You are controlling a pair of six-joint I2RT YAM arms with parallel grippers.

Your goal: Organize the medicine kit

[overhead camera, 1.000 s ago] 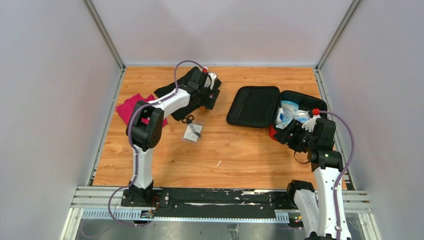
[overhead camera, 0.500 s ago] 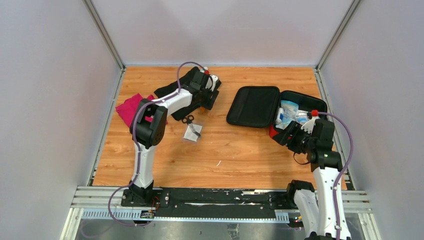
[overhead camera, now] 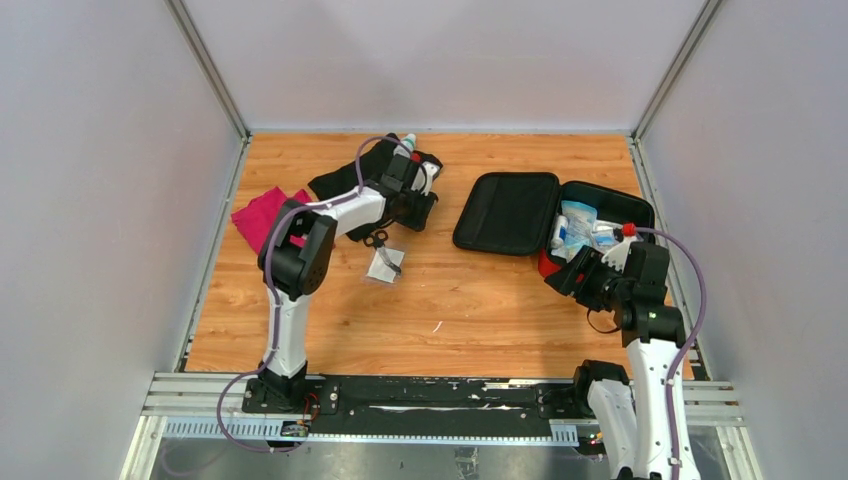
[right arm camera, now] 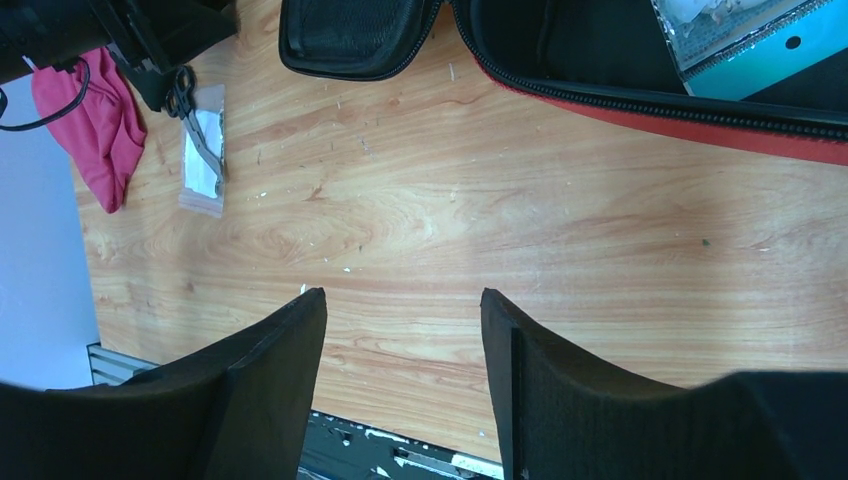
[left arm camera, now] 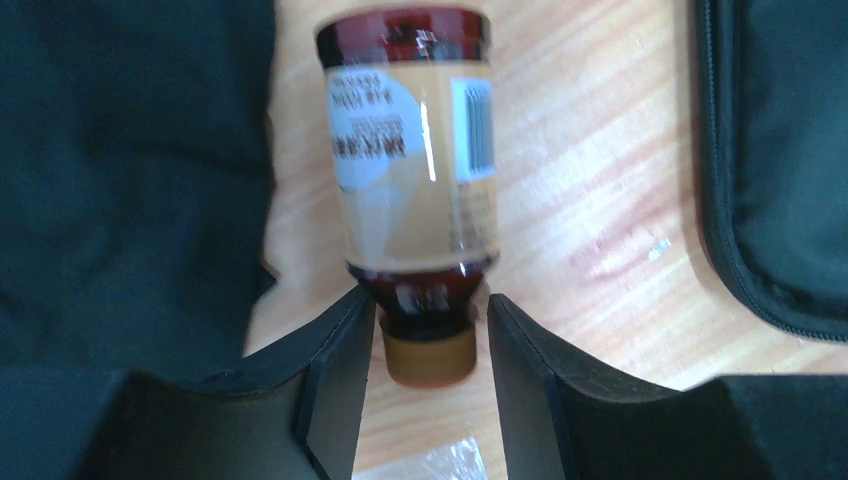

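Observation:
The medicine kit [overhead camera: 507, 212] lies open at the right, with black lining and a red rim; it also shows in the right wrist view [right arm camera: 700, 118]. A brown bottle [left arm camera: 415, 150] with a cream label and tan cap lies on the wood beside the black cloth, cap toward the left wrist camera. My left gripper [left arm camera: 427, 296] straddles its neck and cap, with thin gaps at the cap and its tips at the bottle's shoulder. In the top view the left gripper [overhead camera: 414, 180] hides the bottle. My right gripper [right arm camera: 403, 295] is open and empty above the table in front of the kit [overhead camera: 577, 276].
A black cloth [overhead camera: 345, 180] and a magenta cloth [overhead camera: 262, 215] lie at the back left. Scissors [overhead camera: 376, 240] and a clear bag with a white pad [overhead camera: 386, 264] lie near the left gripper. White and teal packets [overhead camera: 578, 222] sit in the kit. Grey walls enclose the table.
My left wrist has come down and shifted a little nearer over the bottle. My right gripper has drifted slightly nearer.

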